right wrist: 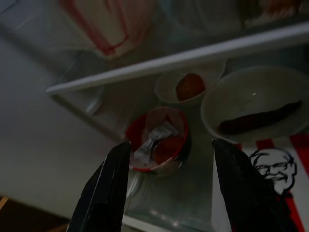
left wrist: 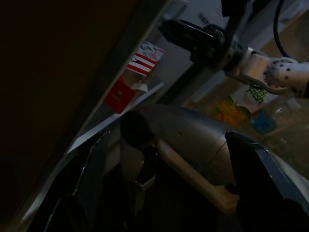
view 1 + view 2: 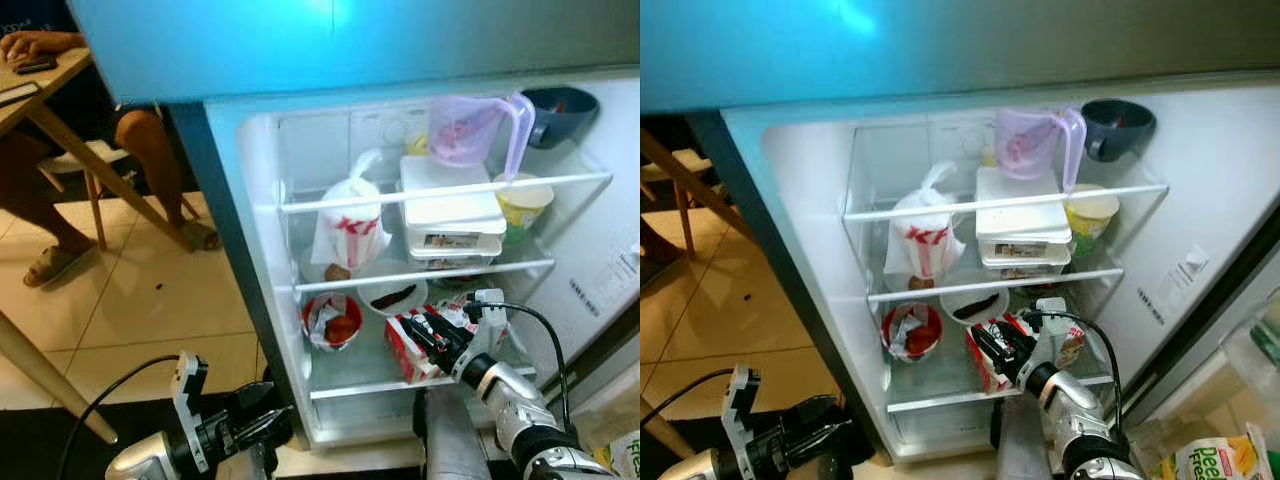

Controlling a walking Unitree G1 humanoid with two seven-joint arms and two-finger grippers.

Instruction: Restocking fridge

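The fridge (image 3: 260,250) stands open before me. On its lower shelf lie a red and white KFC box (image 3: 408,345), a red bowl (image 3: 333,320) holding a wrapper, and a white bowl (image 3: 392,295) with a dark strip in it. My right gripper (image 3: 425,330) reaches into this shelf just over the box's top, open. In the right wrist view its fingers (image 1: 108,188) frame the red bowl (image 1: 159,140), with the box (image 1: 277,169) beside one finger. My left gripper (image 3: 265,422) hangs low by the fridge's bottom left corner, open and holding nothing.
The middle shelf carries a KFC bag (image 3: 350,225), stacked white containers (image 3: 452,215) and a green cup (image 3: 522,205). Above them stand a purple pitcher (image 3: 470,130) and a dark cup (image 3: 560,112). A person (image 3: 140,140) sits at a wooden table (image 3: 40,95) on the left. A snack bag (image 3: 1215,460) sits in the open door's shelf at right.
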